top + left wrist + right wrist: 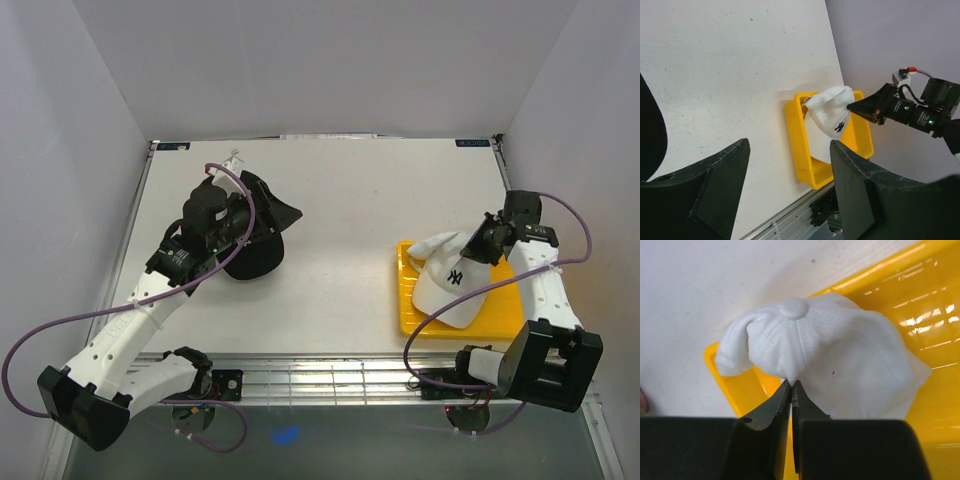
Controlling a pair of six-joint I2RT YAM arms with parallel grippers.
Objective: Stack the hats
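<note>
White cap (840,350), pinched by closed right claw (791,384)

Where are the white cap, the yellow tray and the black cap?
white cap (445,296), top view, crown.
yellow tray (796,141), left wrist view, side wall.
black cap (256,258), top view, crown.

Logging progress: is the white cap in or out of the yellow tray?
In: the white cap rests inside the yellow tray, its crown fabric pinched by the shut right gripper.
</note>
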